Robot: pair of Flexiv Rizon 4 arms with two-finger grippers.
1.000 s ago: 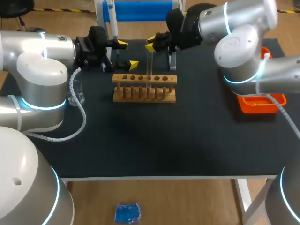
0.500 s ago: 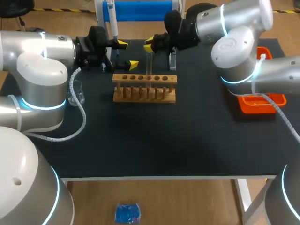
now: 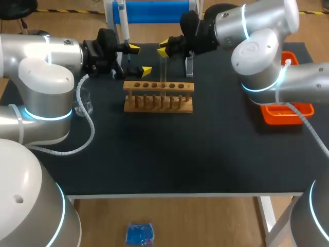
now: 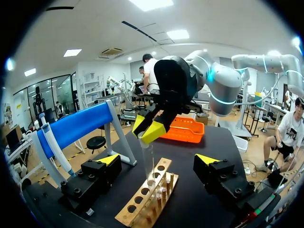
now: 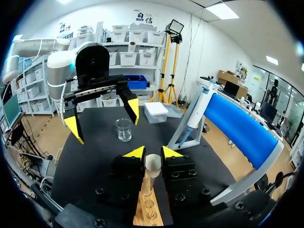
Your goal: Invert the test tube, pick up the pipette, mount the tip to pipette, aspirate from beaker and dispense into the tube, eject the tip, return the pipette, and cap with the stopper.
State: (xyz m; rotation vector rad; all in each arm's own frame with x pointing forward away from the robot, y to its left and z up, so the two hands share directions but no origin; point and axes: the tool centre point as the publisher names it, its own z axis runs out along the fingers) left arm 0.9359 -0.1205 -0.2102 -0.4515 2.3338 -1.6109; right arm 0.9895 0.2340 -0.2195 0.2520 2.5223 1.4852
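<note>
Our right gripper (image 5: 153,153) pinches the test tube (image 5: 151,173) near its mouth, a finger touching it on each side. The tube stands upright in the wooden rack (image 3: 158,98), long axis vertical and open mouth up, running straight down from the fingers into its hole. Our left gripper (image 3: 140,59) hangs wide open and empty near the rack's left end, and we judge the right gripper is to release the tube next
</note>
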